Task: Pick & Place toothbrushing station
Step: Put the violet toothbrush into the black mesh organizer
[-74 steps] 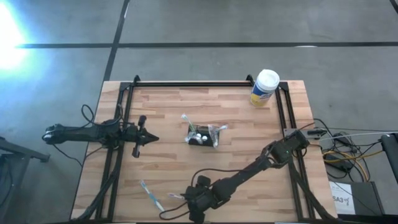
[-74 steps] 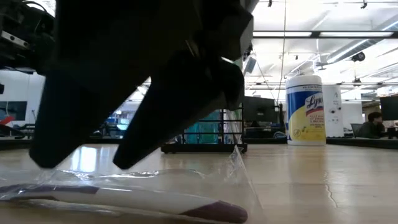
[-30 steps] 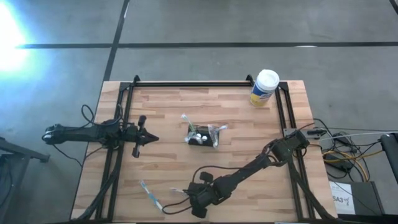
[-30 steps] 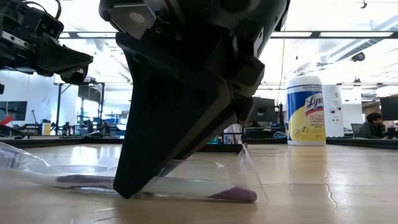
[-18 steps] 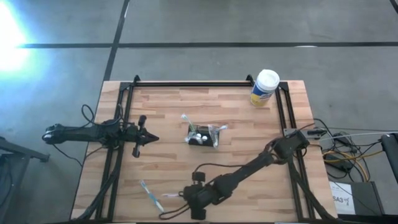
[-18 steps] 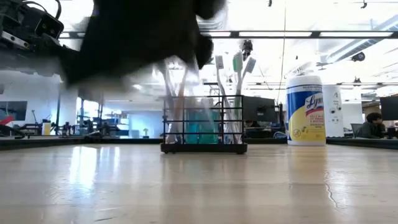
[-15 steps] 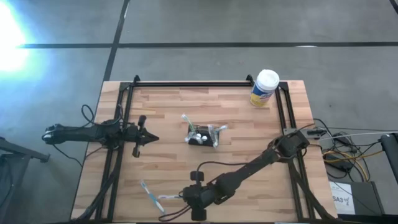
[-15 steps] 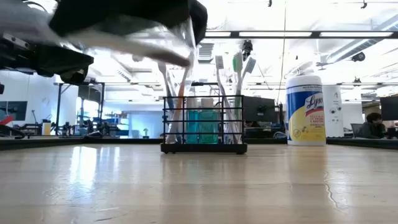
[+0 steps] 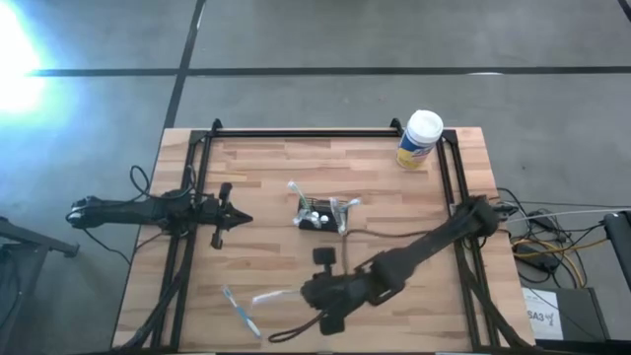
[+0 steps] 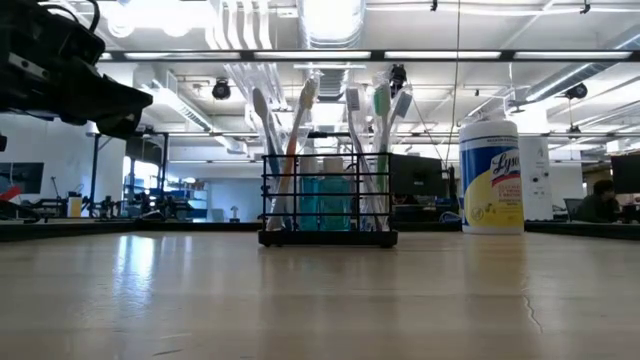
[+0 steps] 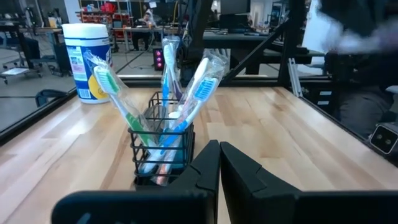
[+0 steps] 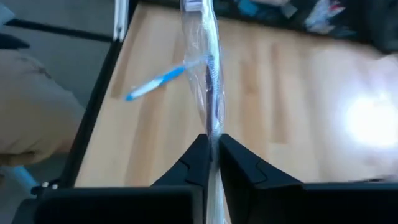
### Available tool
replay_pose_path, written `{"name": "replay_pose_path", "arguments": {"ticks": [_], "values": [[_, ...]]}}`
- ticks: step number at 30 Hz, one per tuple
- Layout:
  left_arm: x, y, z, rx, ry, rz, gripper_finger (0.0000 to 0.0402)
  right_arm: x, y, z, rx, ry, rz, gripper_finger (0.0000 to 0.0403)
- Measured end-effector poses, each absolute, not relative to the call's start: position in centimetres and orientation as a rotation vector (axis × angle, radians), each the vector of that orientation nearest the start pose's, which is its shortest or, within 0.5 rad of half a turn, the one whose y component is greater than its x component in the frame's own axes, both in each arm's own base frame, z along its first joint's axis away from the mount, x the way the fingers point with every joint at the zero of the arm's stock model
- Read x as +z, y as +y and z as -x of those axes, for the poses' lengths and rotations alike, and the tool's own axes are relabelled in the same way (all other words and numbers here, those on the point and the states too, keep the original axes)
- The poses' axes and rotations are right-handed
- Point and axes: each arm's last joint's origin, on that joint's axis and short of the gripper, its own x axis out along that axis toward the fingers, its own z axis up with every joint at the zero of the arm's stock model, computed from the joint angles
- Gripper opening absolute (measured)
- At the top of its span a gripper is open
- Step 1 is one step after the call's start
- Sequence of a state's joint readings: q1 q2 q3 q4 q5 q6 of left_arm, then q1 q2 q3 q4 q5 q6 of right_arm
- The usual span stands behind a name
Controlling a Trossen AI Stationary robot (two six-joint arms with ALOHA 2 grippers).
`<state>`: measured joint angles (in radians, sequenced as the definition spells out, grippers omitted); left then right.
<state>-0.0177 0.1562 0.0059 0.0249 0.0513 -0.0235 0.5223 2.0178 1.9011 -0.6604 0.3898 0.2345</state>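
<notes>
The toothbrushing station [image 9: 317,216], a small black mesh holder, stands at the table's middle with several wrapped toothbrushes upright in it [image 10: 325,190] [image 11: 163,149]. My right gripper [image 9: 298,293] [image 12: 212,140] hovers near the front edge, shut on a toothbrush in a clear wrapper [image 9: 271,296]. A bare blue toothbrush [image 9: 240,312] [image 12: 155,82] lies flat on the table to its left. My left gripper [image 9: 240,220] [image 11: 219,155] waits shut, left of the station and pointing at it. My right gripper pinches the clear wrapper of the toothbrush near one end [image 12: 212,124] between its two fingers. The toothbrush runs on from the fingertips, along the fingers, toward the table's left. It is lifted clear of the table, roughly level.
A round canister with a white lid and yellow label [image 9: 420,139] [image 10: 490,178] stands at the far right corner. A black frame [image 9: 296,132] runs along the table's far edge and down both sides. Bare wood lies between the station and the front edge.
My right gripper has risen from the table near the front edge, out of the low view, and gone a little toward the far edge. The wrapped toothbrush, which lay on the wood, has come up with it and hangs clear.
</notes>
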Motion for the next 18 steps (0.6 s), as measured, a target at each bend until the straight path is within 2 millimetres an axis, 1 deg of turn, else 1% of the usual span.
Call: {"name": "replay_pose_path", "arguments": {"ticks": [4,9,11,14,18], "values": [[15.7,-0.3,-10.6,-0.067,0.106,0.038,0.0019,34.9,20.0,-37.3,0.019,0.641,0.138,0.001],[15.8,-0.3,-10.6,-0.067,0.099,0.041,0.0019,38.1,18.2,-34.3,0.004,0.583,0.178,0.0007],[15.9,-0.3,-10.6,-0.066,0.095,0.047,0.0019,39.5,17.2,-32.8,0.005,0.539,0.176,0.0007],[16.3,-0.3,-10.6,-0.061,0.082,0.045,0.0019,40.6,15.7,-30.5,-0.018,0.495,0.187,0.0007],[16.7,-0.3,-10.6,-0.051,0.066,0.032,0.0019,40.6,13.9,-27.5,-0.035,0.436,0.223,0.0007]]}}
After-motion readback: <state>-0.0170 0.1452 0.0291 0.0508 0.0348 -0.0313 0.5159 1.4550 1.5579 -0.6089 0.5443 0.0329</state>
